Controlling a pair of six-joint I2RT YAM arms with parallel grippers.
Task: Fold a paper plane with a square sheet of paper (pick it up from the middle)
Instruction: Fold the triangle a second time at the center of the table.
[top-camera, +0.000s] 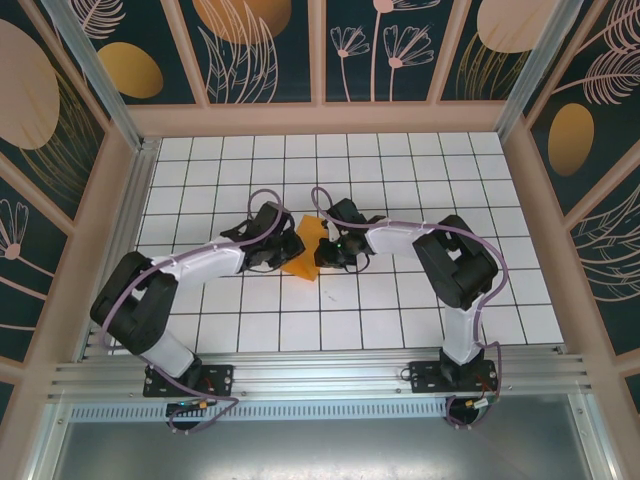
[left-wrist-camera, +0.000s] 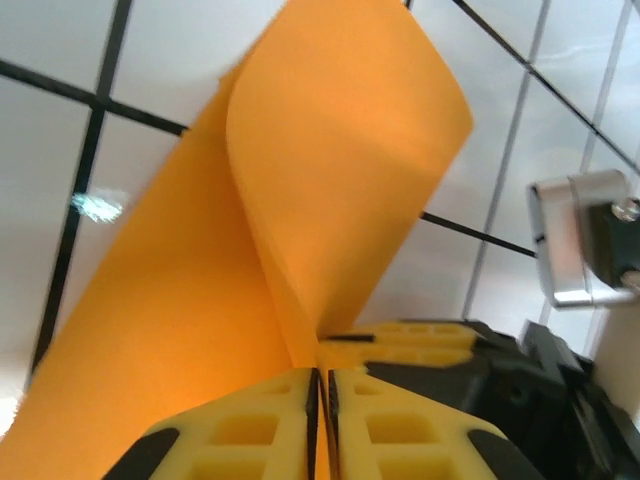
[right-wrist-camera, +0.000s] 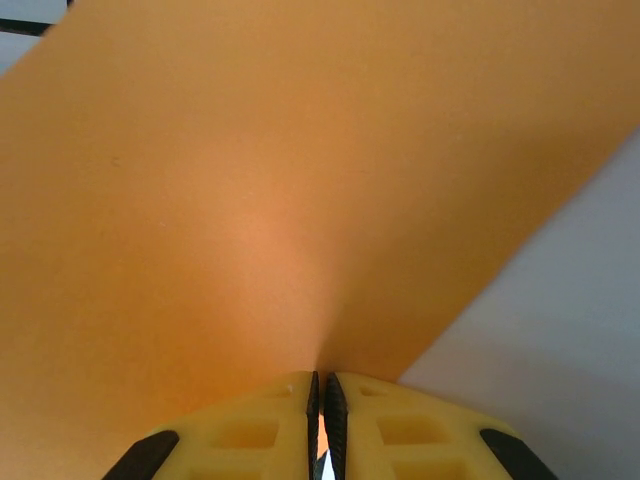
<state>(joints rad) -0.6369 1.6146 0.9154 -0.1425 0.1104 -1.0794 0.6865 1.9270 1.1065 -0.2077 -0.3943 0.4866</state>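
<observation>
The square sheet of paper (top-camera: 304, 250) is not lying flat. It is a bent orange shape pinched between the two arms above the middle of the white tiled worktop (top-camera: 400, 320). Whether its lowest corner touches the tiles I cannot tell.

The left jaws are closed on it. In the left wrist view the sheet runs into the thin slit between the two yellow fingers (left-wrist-camera: 240, 430). From that pinch it fans up and ahead, with one flap curling over toward the right. The right jaws are closed on it too: a sliver of orange sits in the slit between their fingers (right-wrist-camera: 400, 430), and the paper spreads wide ahead of them.

From above, the long axis of the shape runs from the far side toward the arm bases, crosswise to the line joining the two pinches. The left jaws hold its left edge and the right jaws its right edge, so the paper lies ahead of each and between both. Neither arm is nearer, since both have contact.

I judge the coming fold turns on that closeness. A finger of the right jaws (left-wrist-camera: 440, 355) shows just beside the left pinch, so the fingers themselves stand in each other's way. The purple cables (top-camera: 262, 195) loop just behind the jaws. The patterned walls (top-camera: 260, 50) stand well apart.
</observation>
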